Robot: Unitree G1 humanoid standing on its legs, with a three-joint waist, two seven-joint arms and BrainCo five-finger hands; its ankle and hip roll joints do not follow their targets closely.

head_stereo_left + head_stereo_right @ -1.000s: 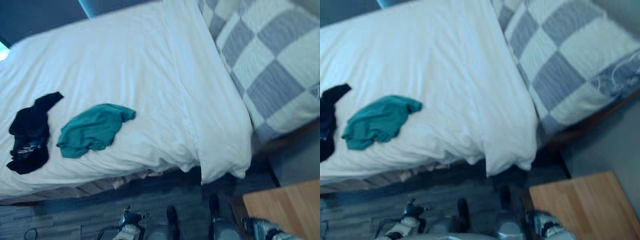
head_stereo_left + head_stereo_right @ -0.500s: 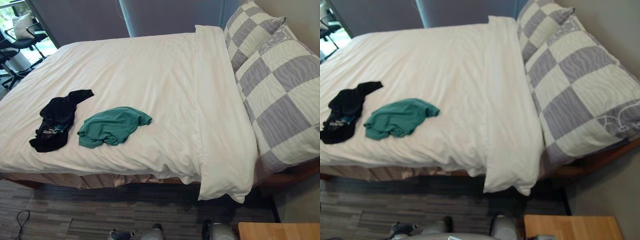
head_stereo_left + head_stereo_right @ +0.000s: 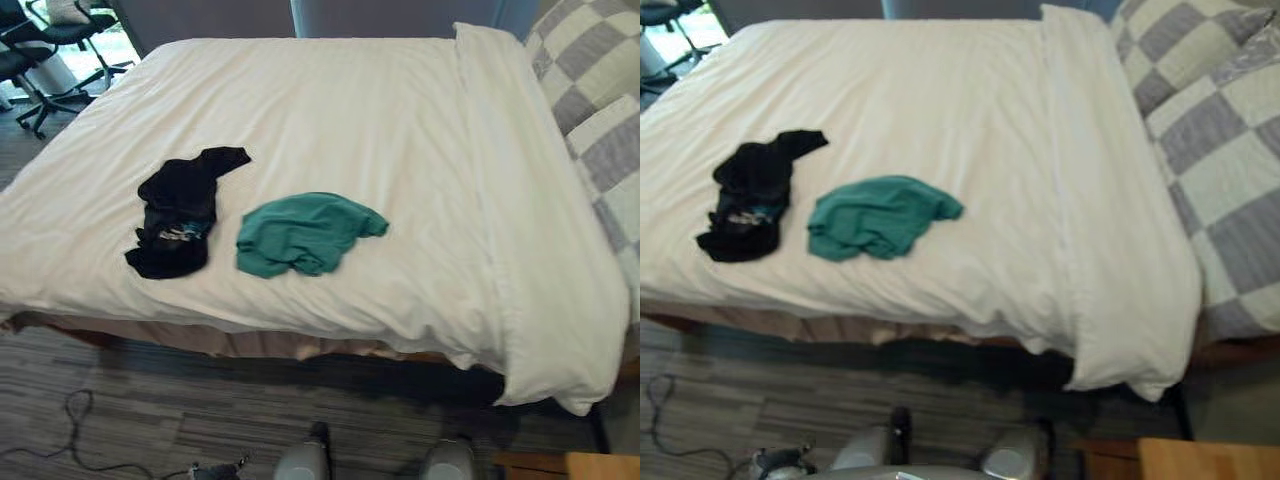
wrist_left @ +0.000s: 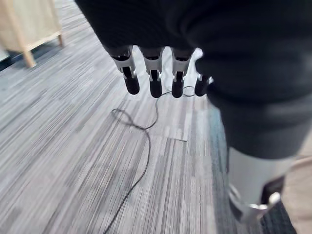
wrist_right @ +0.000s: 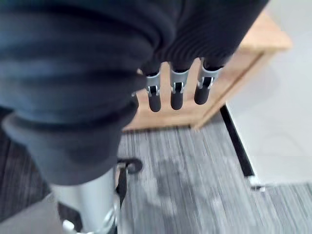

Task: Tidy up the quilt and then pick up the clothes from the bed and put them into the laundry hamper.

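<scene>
From my station I judge the task to be about at its middle; the white quilt lies flat and smooth over the bed, its folded band toward the checked pillows at 3 o'clock, so the tidying looks done to me. The clothes are not yet collected; the black garment lies crumpled on the quilt at about 9 o'clock, and the green shirt lies just beside it, near the centre, apart from it by a narrow strip of quilt; both are close to the near edge of the bed. I cannot see a laundry hamper, so I will have to find it later.

My left hand hangs over the grey floor with the fingers straight and relaxed, holding nothing; my right hand hangs the same way, released and empty, with a wooden cabinet behind it.

Compared with half a second ago, the whole picture has shifted; the camera has turned toward 9 o'clock, so the clothes now sit nearer the centre of view and less of the pillows is in view; the things themselves did not move.
</scene>
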